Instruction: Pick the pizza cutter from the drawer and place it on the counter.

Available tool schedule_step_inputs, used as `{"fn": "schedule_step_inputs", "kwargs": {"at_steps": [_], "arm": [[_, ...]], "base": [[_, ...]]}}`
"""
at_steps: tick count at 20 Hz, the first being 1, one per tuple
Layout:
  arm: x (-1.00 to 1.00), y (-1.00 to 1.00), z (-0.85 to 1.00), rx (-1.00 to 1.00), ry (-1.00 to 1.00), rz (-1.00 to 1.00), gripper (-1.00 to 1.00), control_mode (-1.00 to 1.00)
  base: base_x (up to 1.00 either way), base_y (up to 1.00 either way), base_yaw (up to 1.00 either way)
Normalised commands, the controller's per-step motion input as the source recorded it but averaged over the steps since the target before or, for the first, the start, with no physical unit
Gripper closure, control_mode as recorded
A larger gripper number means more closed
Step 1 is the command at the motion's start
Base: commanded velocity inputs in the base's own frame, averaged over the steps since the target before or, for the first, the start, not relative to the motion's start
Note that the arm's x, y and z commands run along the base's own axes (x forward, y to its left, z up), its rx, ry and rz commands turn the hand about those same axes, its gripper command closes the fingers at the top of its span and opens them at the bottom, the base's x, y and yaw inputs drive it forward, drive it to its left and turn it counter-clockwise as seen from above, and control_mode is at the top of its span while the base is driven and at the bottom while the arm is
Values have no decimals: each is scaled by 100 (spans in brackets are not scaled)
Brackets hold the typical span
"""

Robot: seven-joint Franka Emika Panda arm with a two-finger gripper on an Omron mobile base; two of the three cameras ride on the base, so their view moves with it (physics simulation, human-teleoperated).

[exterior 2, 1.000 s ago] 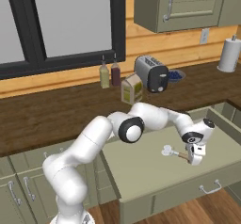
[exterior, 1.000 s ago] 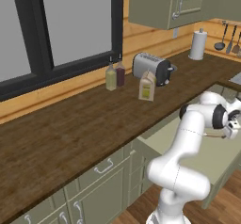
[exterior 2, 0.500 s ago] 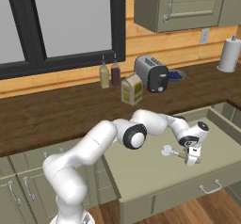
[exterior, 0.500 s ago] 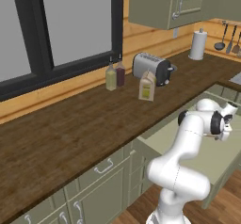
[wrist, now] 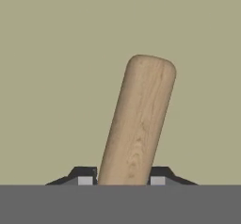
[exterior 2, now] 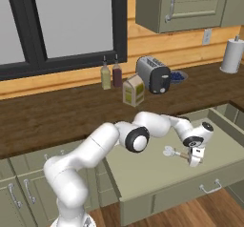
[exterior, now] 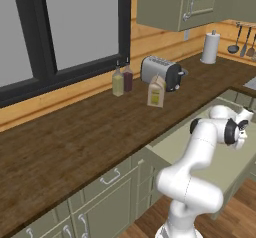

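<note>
Your gripper [exterior 2: 194,161] is clamped on the pizza cutter [exterior 2: 177,152] handle, low inside the drawer [exterior 2: 157,180]; lift straight up, clear the drawer's front wall, then swing to the counter [exterior 2: 57,116]; keep it level.

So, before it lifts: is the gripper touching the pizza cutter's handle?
Touching. In the hand view, the gripper has its tips pressed against both sides of the pizza cutter handle, no gap.

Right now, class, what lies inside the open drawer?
Inside the drawer lies a pizza cutter, its wooden handle clamped by the gripper. The arm hides part of the drawer floor.
</note>
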Motion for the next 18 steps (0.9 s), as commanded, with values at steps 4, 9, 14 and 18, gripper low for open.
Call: {"fn": "schedule_step_inputs", "kwargs": {"at_steps": [4, 9, 14, 18], "arm": [[-66, 1, 61, 5, -28, 0, 100, -100], [-20, 65, 100, 1, -27, 0, 100, -100], [-8, 100, 100, -3, -17, -4, 100, -100], [-6, 100, 100, -13, 0, 0, 100, -100]], "base": [[0, 0, 0], [0, 0, 0], [0, 0, 0], [0, 0, 0]]}}
